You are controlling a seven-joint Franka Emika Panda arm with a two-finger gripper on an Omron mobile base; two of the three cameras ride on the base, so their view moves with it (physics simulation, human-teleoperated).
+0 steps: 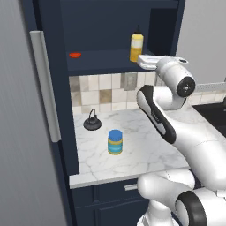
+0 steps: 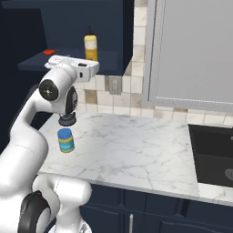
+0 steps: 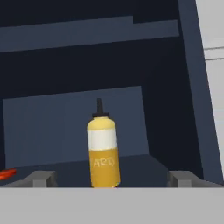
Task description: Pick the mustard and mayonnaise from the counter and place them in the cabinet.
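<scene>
Mustard [image 3: 103, 151] stands upright on the cabinet [image 1: 106, 62] shelf; our claw [image 3: 111, 177] is spread, empty. Mayonnaise [image 1: 115, 142] waits on the surface [image 2: 136, 145]: rigid, smooth, wide; we judge gripping mid-body best.

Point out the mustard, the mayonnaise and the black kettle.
mustard [image 3: 103, 151]: hand view, on its body below the pale band.
mayonnaise [image 1: 115, 142]: left base view, on its label.
black kettle [image 1: 92, 123]: left base view, on its body.

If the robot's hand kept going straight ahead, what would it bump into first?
Probably the mustard. The hand is open and points straight at that bottle, which stands upright on the cabinet shelf. Nothing shows between them; how far apart they are is hard to tell.
</scene>
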